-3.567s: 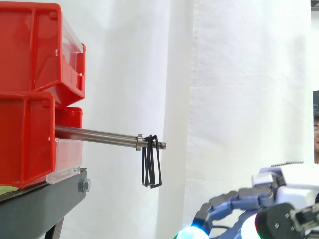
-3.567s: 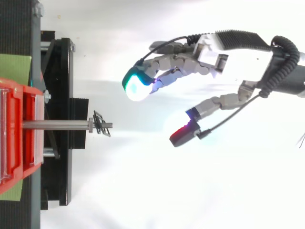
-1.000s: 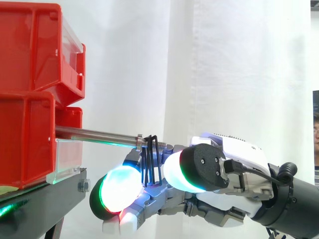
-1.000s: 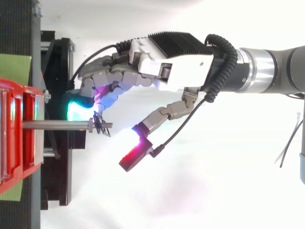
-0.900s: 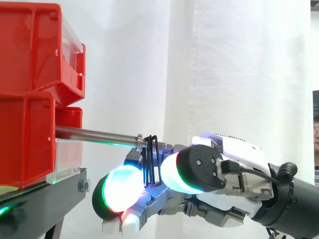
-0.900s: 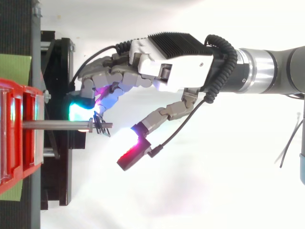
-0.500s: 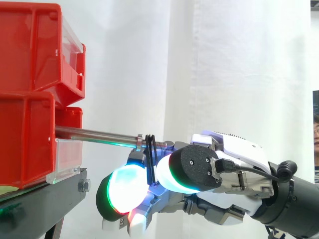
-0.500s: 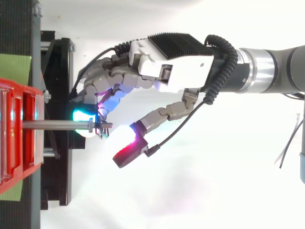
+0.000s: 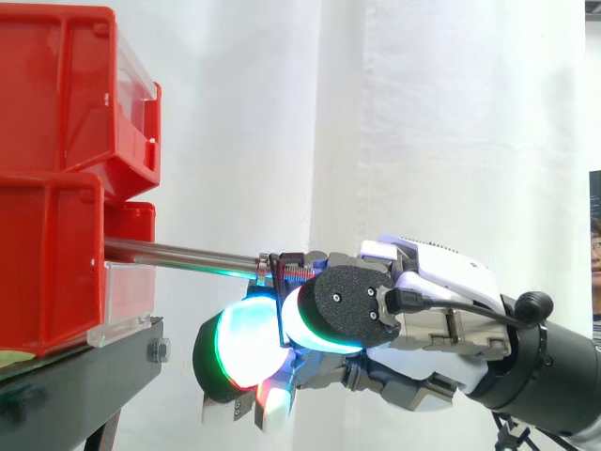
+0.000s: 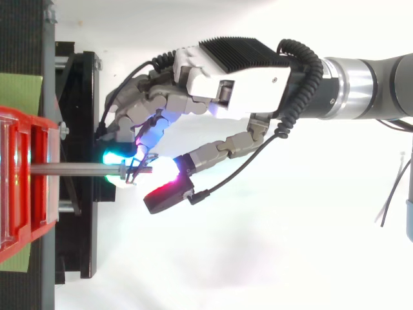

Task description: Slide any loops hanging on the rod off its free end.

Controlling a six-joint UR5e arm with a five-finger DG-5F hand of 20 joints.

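Rod: a steel rod (image 9: 178,252) is held level, projecting rightwards from the red bins (image 9: 56,188) on the left; its free right end is threaded.
Loops: black wire loops (image 10: 134,170) are hung on the rod at its right end, just right of a small nut; in the side view they are seen hanging down between the glowing pads.
Hand: the hand (image 10: 239,77) is brought in from the right, with its fingers curled about the rod's free end. The loops are clamped between the thumb on the near side and the fingertips (image 10: 115,155) on the far side.
Pad glow: cyan, green and red are shown.
Stand: the bins are carried on a black stand (image 9: 75,385).
Backdrop: a white curtain (image 9: 451,122) is hung behind.
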